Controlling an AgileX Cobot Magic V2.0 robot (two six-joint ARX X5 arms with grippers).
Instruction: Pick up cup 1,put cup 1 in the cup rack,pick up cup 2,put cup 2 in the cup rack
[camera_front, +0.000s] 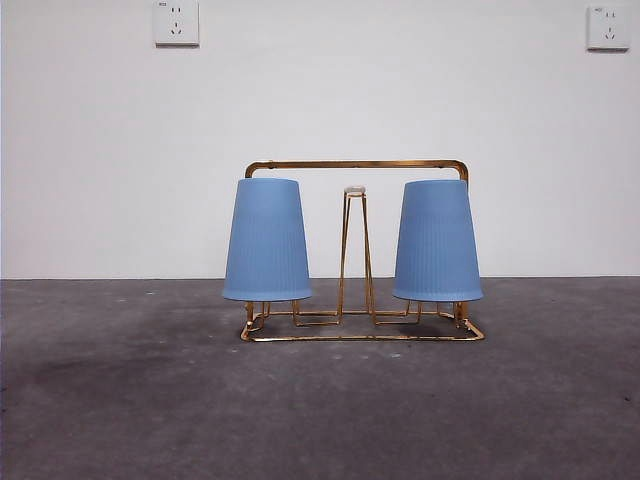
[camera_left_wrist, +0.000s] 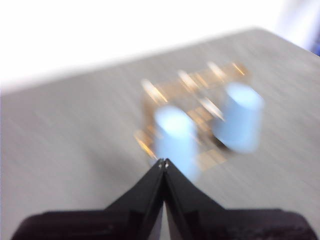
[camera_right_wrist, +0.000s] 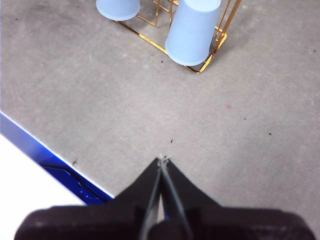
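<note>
Both blue cups (camera_front: 267, 240) (camera_front: 437, 240) sit upside down on the cup rack (camera_front: 360, 165). The left hand (camera_left_wrist: 163, 161) and right hand (camera_right_wrist: 162, 159) are pinched closed, holding nothing, away from the rack; best to stay clear

The cup rack (camera_front: 362, 335) stood on the desk (camera_front: 320, 420). One cup (camera_front: 266, 240) sat upturned on its left end, another cup (camera_front: 437, 241) on its right.
</note>
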